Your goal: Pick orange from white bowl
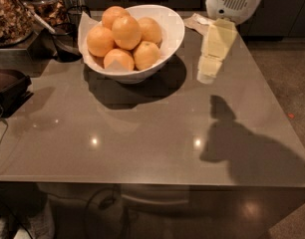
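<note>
**Q:** Where are the task items, and what is the status of the end effector?

**A:** The orange (126, 30) is seated at the top of a pile of about six fruits in the white bowl (173, 25). The bowl is placed at the far left part of the surface (142, 133). The end effector (208, 73) is held above the surface, just to the right of the bowl and apart from it, pointing downward. It is fully open. No fruit is seen in it.

**Q:** Which faults are to be anticipated?

**A:** Four are judged likely.

1. **Rim strike.** The flared rim lies between the end effector and the pile. If the approach is made sideways at low height, the bowl may be pushed or tipped.
2. **Slip.** The fruits are smooth and round and are rested against one another. If closure is made off-centre, the orange may be squeezed out sideways. Neighbouring fruits may then be dislodged and rolled over the rim.
3. **Wrong selection.** The paler fruit (146, 54) lies nearest the end effector and could be taken in error.
4. **Liner snag.** The paper liner (86, 24) is raised at the left rim. If a descent is carried too deep, it may be caught and lifted with the fruit.
</note>
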Robot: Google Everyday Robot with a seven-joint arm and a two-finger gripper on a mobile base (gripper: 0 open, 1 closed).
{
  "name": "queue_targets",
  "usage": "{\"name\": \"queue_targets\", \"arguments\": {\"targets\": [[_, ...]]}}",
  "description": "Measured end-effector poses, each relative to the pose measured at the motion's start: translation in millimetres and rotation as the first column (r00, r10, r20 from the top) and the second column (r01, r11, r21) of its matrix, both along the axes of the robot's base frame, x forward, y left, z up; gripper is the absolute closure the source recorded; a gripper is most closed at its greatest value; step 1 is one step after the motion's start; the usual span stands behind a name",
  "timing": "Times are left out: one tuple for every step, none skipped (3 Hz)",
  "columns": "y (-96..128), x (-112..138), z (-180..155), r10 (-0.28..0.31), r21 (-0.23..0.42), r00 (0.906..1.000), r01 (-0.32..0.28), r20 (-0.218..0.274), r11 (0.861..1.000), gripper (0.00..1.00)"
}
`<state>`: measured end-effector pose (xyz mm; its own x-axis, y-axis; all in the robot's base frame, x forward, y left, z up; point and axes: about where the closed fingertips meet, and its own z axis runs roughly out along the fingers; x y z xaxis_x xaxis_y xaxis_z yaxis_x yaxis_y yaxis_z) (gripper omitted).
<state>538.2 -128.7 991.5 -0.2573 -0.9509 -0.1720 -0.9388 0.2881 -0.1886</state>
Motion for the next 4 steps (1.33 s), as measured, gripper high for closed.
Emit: {"name": "queue_targets", "arguments": {"targets": [[8, 8, 3, 0.008, 0.019, 0.9994, -0.008, 0.034, 1.000, 0.00], [25, 25, 8, 0.006, 0.078, 0.9976, -0.011, 0.070, 0.997, 0.00], [50, 49, 15, 0.013, 0.162, 0.9981, -0.023, 0.061, 0.987, 0.00], [78, 74, 24, 0.052, 0.209, 0.9964, -0.065, 0.067, 0.976, 0.00]]}}
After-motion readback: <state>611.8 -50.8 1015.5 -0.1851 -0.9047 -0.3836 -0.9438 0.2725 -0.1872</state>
